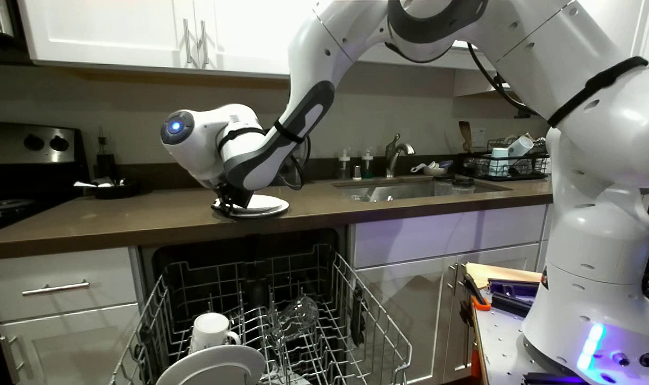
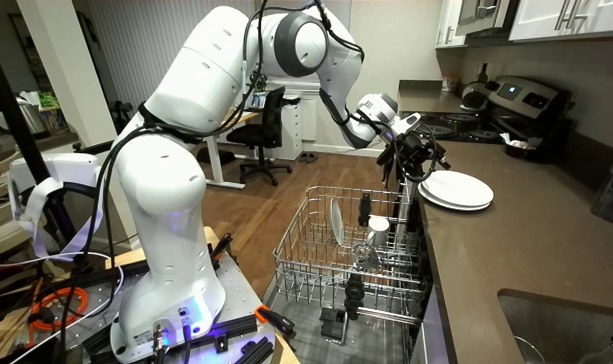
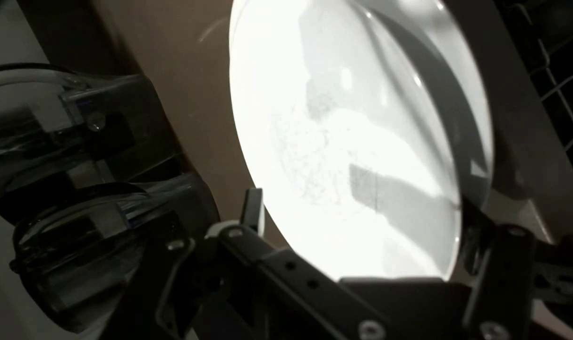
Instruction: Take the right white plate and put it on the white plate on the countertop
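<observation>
Two white plates lie stacked on the brown countertop. The upper plate (image 1: 264, 203) rests off-centre on the lower plate (image 1: 270, 213). In an exterior view the upper plate (image 2: 460, 187) and the rim of the lower plate (image 2: 450, 205) also show. In the wrist view the upper plate (image 3: 314, 141) fills the middle, and the lower plate (image 3: 463, 89) shows at its right. My gripper (image 1: 229, 206) is low at the end of the stack. It also shows in an exterior view (image 2: 412, 162). In the wrist view its fingers (image 3: 362, 215) stand wide apart at either side of the upper plate's near end.
The pulled-out dishwasher rack (image 1: 372, 302) holds another white plate (image 1: 214, 363), a white mug (image 1: 209, 329) and a glass (image 1: 300, 315). The countertop (image 2: 528, 227) has a front edge close to the stack. The sink (image 1: 399, 190) and stove (image 2: 458, 121) flank it.
</observation>
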